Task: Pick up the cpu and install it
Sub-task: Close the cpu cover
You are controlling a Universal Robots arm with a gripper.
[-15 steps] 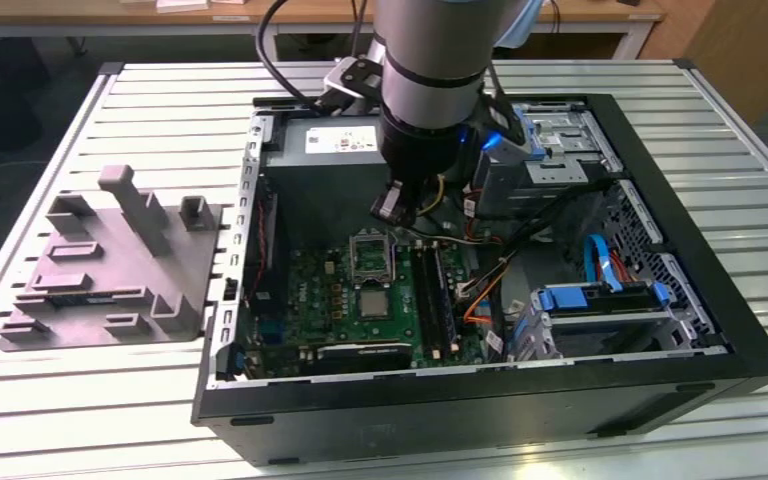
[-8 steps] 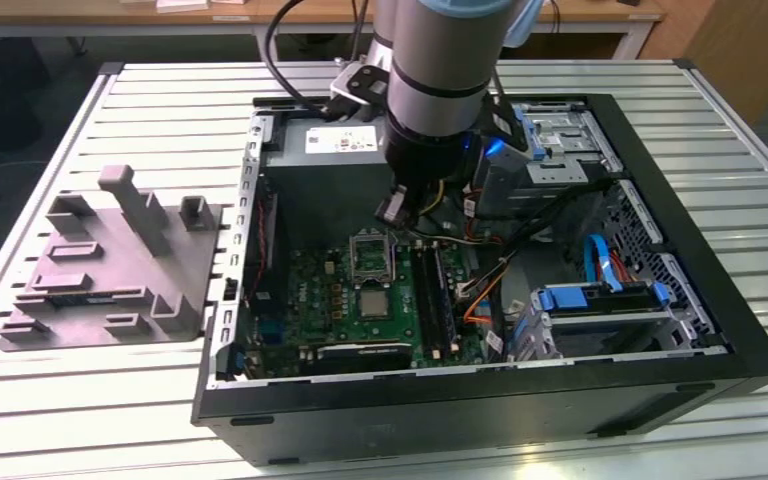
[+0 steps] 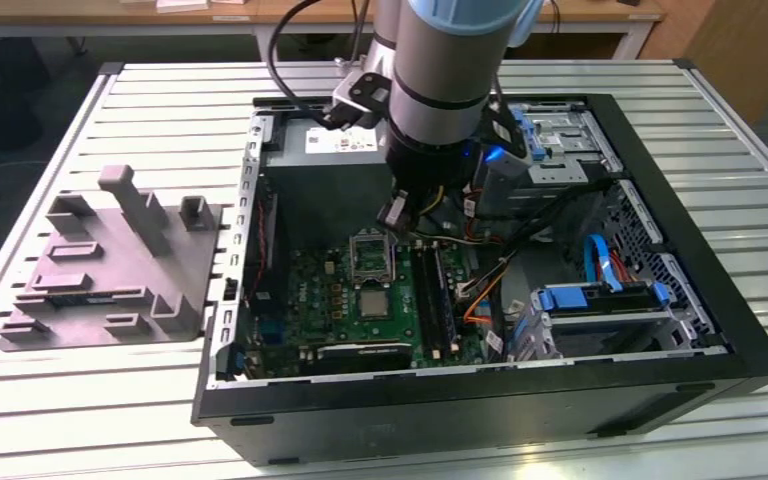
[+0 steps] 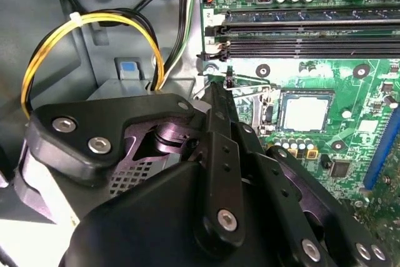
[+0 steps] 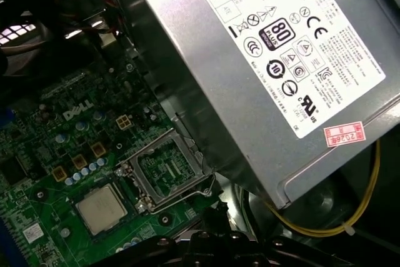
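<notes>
1. Gripper clenched: fingers pressed together, nothing held between them.
2. Seen in the exterior view hanging from the arm inside the open computer case, low over the motherboard.
3. Tip nearest the metal socket frame, which stands swung open; touching it or just clear of it, cannot tell.
4. The cpu lying flat in its socket on the motherboard, silvery top up, just beside the open frame and apart from the gripper. Same layout in the first wrist view: cpu, frame, gripper tip at the frame's far side from the chip.
5. In the exterior view, cpu below the frame.
6. Black memory slots running alongside the socket.
7. Grey power supply close by the gripper, label facing up; yellow cable looped next to it.
8. Blue cables on the exterior view's right of the case.
9. Grey moulded tray with upright posts outside the case, on the exterior view's left, on the slatted table.
</notes>
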